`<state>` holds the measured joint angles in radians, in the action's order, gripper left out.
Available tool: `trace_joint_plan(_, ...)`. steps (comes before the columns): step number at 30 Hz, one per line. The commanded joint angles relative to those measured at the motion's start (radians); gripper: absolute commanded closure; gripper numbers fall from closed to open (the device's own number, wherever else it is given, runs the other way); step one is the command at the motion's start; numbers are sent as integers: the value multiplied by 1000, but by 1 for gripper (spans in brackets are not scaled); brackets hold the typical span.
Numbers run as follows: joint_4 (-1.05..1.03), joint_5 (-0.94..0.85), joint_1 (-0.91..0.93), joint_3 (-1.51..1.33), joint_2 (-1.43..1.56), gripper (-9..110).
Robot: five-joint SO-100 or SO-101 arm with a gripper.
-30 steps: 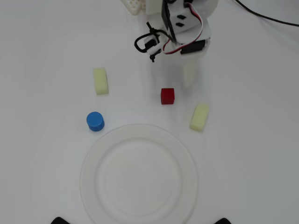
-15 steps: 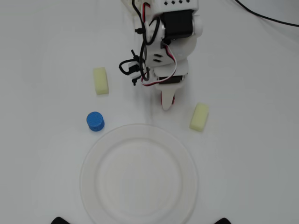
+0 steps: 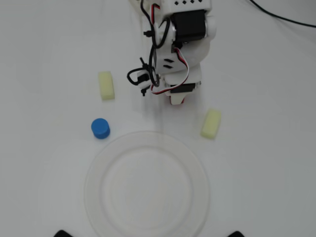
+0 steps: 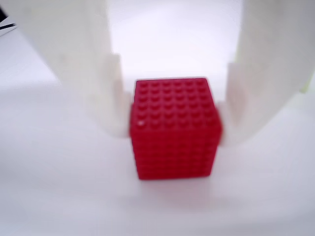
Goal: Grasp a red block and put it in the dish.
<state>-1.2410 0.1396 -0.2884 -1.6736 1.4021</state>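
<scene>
Red block (image 4: 174,129) sits on the bench near the middle, squeezed between your gripper's (image 4: 172,130) two fingers so you can lift it to the dish (image 3: 147,185) by the near edge.

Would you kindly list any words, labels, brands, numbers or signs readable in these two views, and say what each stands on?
None: no readable text appears in either view.
The small bright red studded cube between the pincer fingers bears only studs.
The large round white paper plate, blue round cylinder and pale yellow oblong blocks are plain.
</scene>
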Motion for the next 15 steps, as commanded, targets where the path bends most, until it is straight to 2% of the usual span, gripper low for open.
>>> trace_joint_plan(1,9,9,-6,52,6,101)
trace_joint_plan(8,12,-41,40,89,57,101)
trace_joint_plan(15,121,-222,147,129,225,101)
